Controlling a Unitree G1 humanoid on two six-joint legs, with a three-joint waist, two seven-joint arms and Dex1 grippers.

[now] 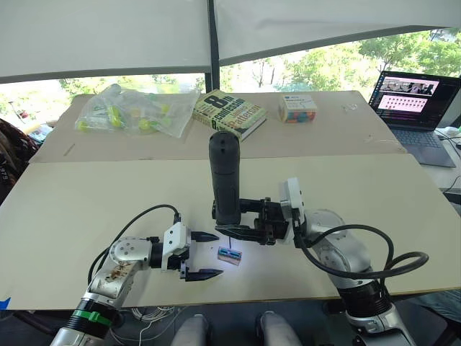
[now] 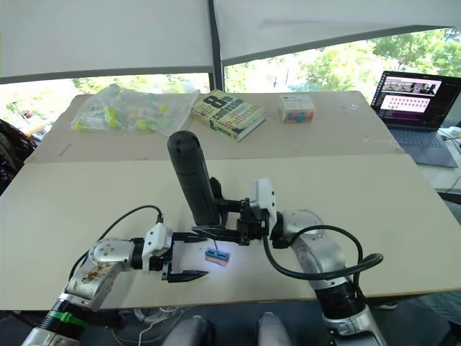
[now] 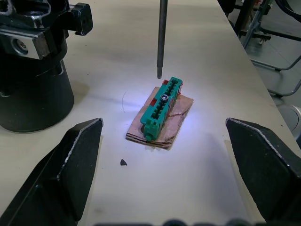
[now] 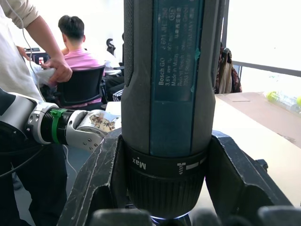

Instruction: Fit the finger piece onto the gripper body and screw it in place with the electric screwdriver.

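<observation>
The right end effector (image 1: 245, 229) grips the electric screwdriver (image 1: 225, 176) upright, its bit just above the green block (image 3: 162, 107). The left end effector (image 1: 204, 255) lies beside the block, fingers spread open.

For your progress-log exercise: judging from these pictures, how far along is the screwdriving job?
Done: the right claw grips the electric screwdriver upright, its bit hanging just above the screw in the green-topped block, which lies on a brown pad on the table.
In hand: lining up bit and screw; the open left claw waits beside the block.
Left: driving the screw.
</observation>
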